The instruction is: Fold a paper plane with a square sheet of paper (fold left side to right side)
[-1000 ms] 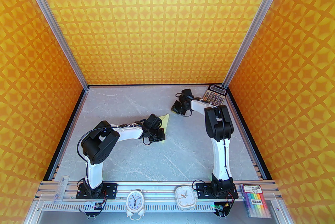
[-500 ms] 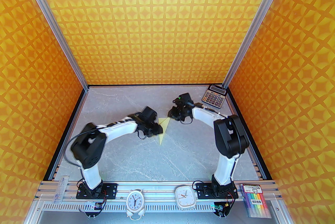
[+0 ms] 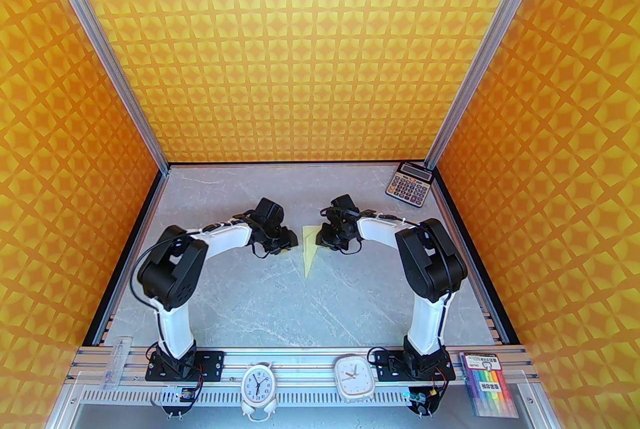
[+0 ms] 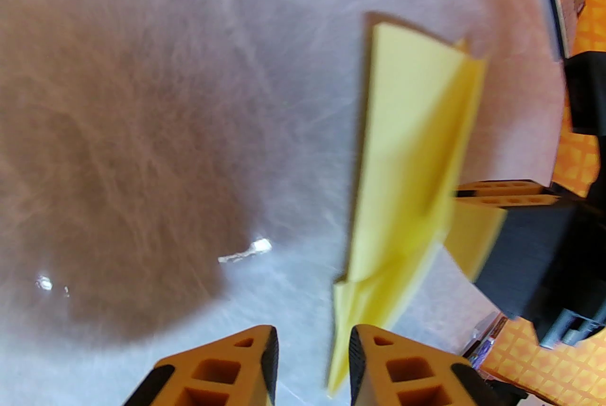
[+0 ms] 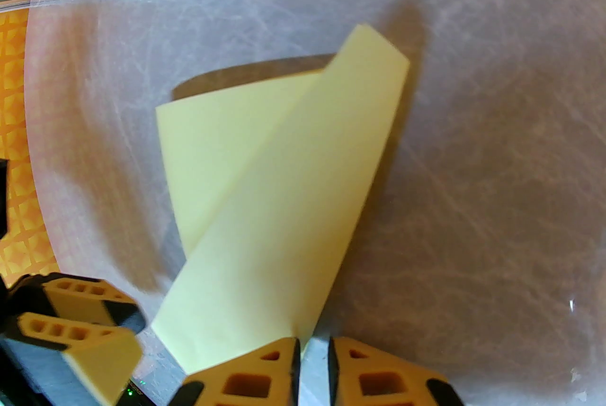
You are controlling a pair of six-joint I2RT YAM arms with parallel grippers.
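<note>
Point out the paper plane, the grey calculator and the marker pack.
paper plane point(image 3: 309, 251): top external view, middle of its folded body.
grey calculator point(image 3: 407, 189): top external view, on its keypad.
marker pack point(image 3: 492, 387): top external view, centre of the pack.

A grey marbled table walled in orange-and-yellow patterned panels carries a calculator at its 1 o'clock corner, while the metal rail at 6 o'clock bears two white clocks – one round, one square – and a pack of coloured markers at 5 o'clock.
</note>
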